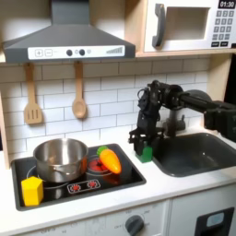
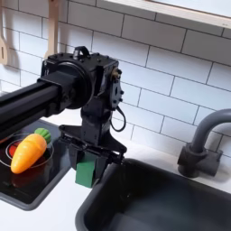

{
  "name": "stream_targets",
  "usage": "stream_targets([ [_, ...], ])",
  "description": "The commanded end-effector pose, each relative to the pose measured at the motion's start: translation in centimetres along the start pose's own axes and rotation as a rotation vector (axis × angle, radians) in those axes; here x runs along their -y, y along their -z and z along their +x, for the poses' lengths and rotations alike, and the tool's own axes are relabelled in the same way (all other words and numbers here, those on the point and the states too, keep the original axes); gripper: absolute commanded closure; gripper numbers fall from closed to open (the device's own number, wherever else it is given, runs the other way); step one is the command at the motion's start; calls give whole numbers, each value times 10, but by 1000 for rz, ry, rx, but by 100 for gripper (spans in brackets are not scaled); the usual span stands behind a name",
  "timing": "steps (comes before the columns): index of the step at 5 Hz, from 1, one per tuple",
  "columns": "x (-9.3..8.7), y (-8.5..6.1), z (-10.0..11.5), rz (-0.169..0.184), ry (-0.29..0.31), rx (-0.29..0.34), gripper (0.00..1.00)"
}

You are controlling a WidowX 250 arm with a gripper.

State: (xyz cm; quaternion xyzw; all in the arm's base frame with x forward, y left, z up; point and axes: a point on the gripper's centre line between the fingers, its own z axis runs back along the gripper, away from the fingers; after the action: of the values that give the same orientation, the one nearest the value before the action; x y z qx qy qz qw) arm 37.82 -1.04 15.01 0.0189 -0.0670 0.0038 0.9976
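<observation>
green block, small and squarish (image 2: 85, 170), is what i have at the claw (image 2: 87, 159): it sits on the white bench (image 1: 138, 184), between the black stovetop (image 1: 129, 169) and the dark grey sink basin (image 1: 198, 153), just at the sink's near-left corner in the first exterior view. going down in size: the black arm (image 2: 54, 90) reaches in from the second exterior view's left, a steel pot (image 1: 61, 159) stands on the stove, an orange toy carrot (image 1: 110, 160) lies beside it, a yellow block (image 1: 32, 191) rests at the stove's front corner. i read the fingers as set down around the green block's top, clamped on it or nearly so; i can't tell for certain whether they grip. i judge this the grasp stage. next wants a confirmed squeeze, then a straight lift clear of the sink rim.
</observation>
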Motion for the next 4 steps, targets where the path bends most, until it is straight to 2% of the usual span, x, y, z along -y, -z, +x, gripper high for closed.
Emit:
stream_targets([
  [1,-1,-8,-10,-10,17,15,100],
  [2,-3,-15,-17,-19,40,15,100],
  [4,2,-42,-26,-47,73,50,100],
])
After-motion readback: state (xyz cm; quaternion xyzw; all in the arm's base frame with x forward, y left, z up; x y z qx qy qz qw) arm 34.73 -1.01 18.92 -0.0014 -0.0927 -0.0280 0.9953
